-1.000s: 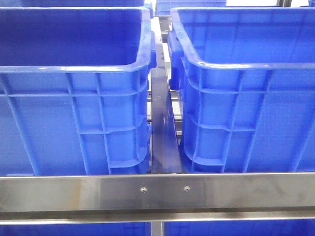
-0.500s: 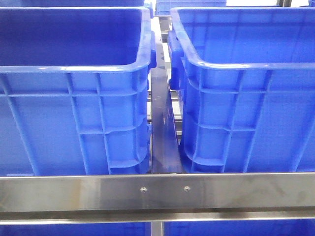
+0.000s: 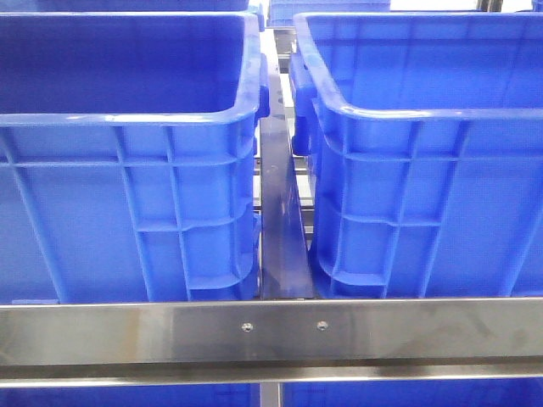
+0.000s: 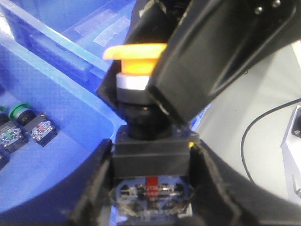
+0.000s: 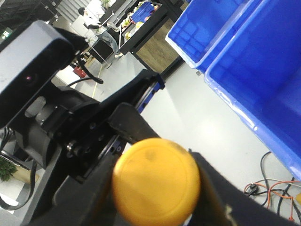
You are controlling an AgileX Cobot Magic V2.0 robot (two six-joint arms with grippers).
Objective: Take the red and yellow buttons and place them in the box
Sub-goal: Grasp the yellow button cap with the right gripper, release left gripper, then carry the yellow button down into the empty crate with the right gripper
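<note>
Nothing has shifted in the front view across the last second — the two blue crates, left [image 3: 127,170] and right [image 3: 424,170], sit as they did behind the steel rail [image 3: 271,332], and neither of my arms shows there. Nearest to me, in the left wrist view, my left gripper [image 4: 150,197] is clamped on the black body of the yellow button [image 4: 136,63]; its contact block sits squeezed between my fingers [image 4: 94,188], and the orange-yellow cap stands at the far end, so the long axis runs straight out from my palm. Pressed over that cap is the dark finger of my other arm, right gripper [image 5: 155,188]; in the right wrist view the same round yellow cap fills the gap between those fingers, face toward the camera, and they look closed against its sides. So both hands are on one piece, end to end along its axis — a handover, I judge, though I cannot tell which hand is meant to give way. Beyond my left fingers lies the open blue box [image 4: 56,122], its floor holding a few loose switch pieces [image 4: 28,127], one with a green cap. It lies off to one side of the button rather than under it, so whichever hand keeps the piece must carry it sideways over the rim before letting go.
</note>
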